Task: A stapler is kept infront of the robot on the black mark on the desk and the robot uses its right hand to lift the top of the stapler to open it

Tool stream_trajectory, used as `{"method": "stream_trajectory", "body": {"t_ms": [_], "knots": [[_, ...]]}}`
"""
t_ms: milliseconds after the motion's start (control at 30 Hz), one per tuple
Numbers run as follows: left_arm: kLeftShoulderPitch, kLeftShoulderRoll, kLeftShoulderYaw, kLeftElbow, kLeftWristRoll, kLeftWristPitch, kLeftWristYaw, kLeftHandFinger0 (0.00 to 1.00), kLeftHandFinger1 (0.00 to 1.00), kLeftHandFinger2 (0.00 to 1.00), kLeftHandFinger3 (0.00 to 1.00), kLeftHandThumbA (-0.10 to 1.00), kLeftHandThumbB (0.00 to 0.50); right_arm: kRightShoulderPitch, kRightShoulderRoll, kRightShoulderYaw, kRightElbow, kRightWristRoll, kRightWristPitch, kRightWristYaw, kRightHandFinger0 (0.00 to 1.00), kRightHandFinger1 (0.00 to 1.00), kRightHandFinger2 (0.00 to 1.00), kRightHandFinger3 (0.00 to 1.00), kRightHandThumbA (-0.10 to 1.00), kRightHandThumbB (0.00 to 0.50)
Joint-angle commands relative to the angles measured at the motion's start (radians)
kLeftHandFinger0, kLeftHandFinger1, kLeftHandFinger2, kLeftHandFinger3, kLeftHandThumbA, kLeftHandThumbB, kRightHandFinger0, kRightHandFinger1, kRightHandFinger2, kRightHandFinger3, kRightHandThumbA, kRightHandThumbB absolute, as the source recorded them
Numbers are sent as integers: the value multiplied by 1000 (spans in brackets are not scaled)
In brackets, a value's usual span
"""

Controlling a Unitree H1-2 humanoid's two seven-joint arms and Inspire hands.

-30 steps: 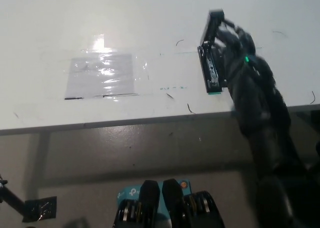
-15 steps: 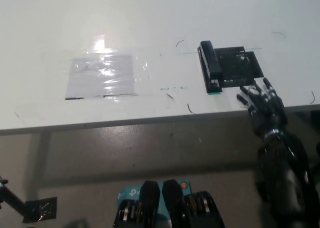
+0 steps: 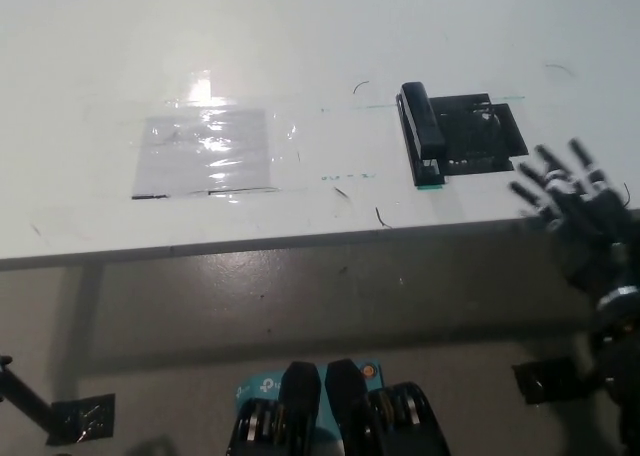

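A black stapler (image 3: 422, 134) lies closed on the white desk (image 3: 300, 36), along the left edge of a black mark (image 3: 478, 136). My black right hand (image 3: 578, 216) hovers over the desk's front edge, to the right of and nearer than the stapler, apart from it. Its fingers are spread and hold nothing. My white left hand is not in view.
A shiny taped plastic rectangle (image 3: 205, 151) lies on the desk at the left. Small pen marks dot the desk near the stapler. The desk's front edge (image 3: 250, 244) runs across the middle, with grey floor below.
One second ago my right hand held the stapler's top lifted. It let go, the stapler dropped shut, and the hand drew back right and toward the desk edge.
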Motion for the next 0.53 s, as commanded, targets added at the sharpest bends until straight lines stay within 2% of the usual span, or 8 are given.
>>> {"method": "stream_trajectory", "body": {"t_ms": [0,100,200,233,300,400,433,500], "knots": [[-14,35,8,-32,-4,-1,4,165,191,439,717,439,0,31,-36,-28,-6,-132,-30,64,583,597,700,953,241,0],[-10,36,8,-30,-4,-10,2,199,210,446,693,433,0,66,-71,4,108,-326,-179,102,476,497,603,872,274,5],[-12,40,10,-28,-4,-11,1,174,196,444,701,427,0,76,-73,24,206,-412,-238,96,408,412,501,795,288,2],[-13,38,12,-31,-7,-3,3,161,190,442,700,425,0,78,-68,26,262,-434,-275,97,389,389,478,776,276,25],[-14,35,14,-29,-9,-3,5,157,189,438,700,422,0,70,-62,24,304,-452,-286,91,382,373,467,762,297,28],[-22,32,18,-17,-11,-8,11,188,197,421,677,426,0,64,-54,29,354,-484,-329,99,348,363,461,748,270,25],[-20,35,16,-18,-8,-10,9,188,198,422,677,427,0,60,-54,37,393,-502,-354,107,360,364,464,769,246,0],[-17,37,13,-21,-6,-14,5,205,210,438,710,432,0,56,-50,35,404,-511,-361,109,363,355,447,744,268,17]]}}
